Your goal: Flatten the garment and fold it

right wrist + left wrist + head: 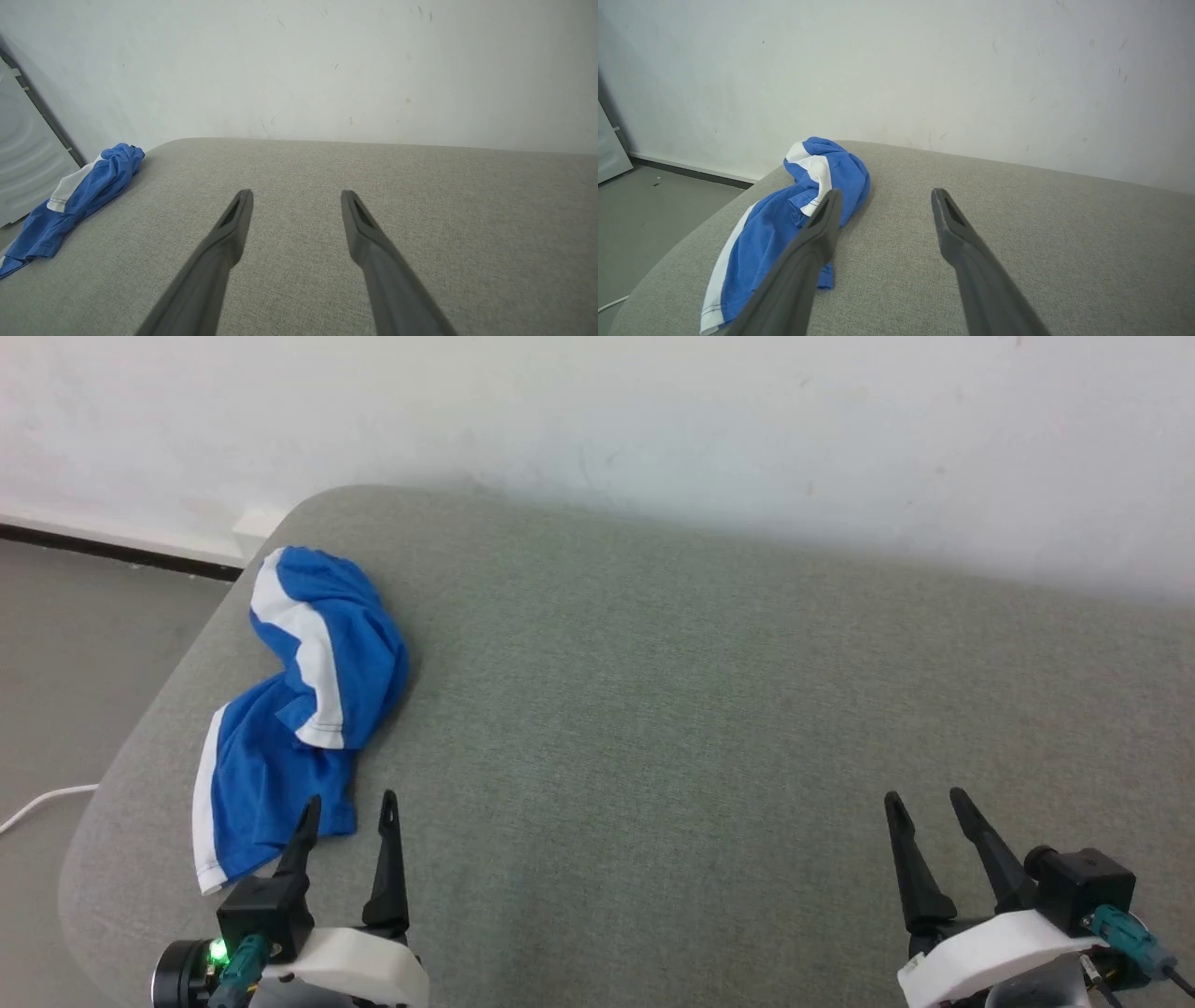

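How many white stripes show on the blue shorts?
2 on the shorts: one stripe curves over the bunched far end, another runs down the near end's left edge. Folds may hide more.

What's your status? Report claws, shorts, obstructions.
Left claw open, empty, by the shorts. Right claw open, empty, well clear. Shorts crumpled near left edge of cushion. Nothing blocking.
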Controlling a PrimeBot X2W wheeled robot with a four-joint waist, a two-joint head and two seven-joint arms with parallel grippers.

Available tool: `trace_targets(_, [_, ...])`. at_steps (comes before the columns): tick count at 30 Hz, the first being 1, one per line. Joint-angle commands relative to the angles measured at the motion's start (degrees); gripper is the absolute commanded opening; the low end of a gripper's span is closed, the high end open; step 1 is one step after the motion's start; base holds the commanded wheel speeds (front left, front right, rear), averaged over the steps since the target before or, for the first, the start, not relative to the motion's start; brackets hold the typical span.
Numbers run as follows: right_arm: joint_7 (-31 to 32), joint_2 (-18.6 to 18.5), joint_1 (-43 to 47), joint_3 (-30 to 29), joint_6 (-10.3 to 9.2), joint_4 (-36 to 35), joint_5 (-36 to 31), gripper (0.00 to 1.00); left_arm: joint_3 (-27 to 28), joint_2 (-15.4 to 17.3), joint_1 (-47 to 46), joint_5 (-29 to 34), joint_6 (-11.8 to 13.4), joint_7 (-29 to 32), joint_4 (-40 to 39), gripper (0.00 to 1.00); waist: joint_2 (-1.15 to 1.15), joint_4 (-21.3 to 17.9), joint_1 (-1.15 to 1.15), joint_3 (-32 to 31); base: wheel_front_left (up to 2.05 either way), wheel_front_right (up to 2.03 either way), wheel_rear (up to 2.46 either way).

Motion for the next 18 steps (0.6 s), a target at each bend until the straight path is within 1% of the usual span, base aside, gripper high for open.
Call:
trace_targets(1, [-0.7, 0.1, 0.8, 0.2, -0.08, 0.3, 0.6, 1.00, 0.0, -0.2, 0.7, -0.4, 0.5, -0.6, 0.2, 1.00, 0.00, 0.7, 0.00, 0.0, 0.00, 0.00, 0.00])
trace_targets(18, [-2.7, 0.1, 1.4, 1.0, -0.09, 2.4, 2.9, 1.00, 0.0, -0.2, 1.5, -1.8, 0.9, -2.6, 0.4, 1.00, 0.00, 5.0, 0.00, 0.3, 0.00, 0.00, 0.00])
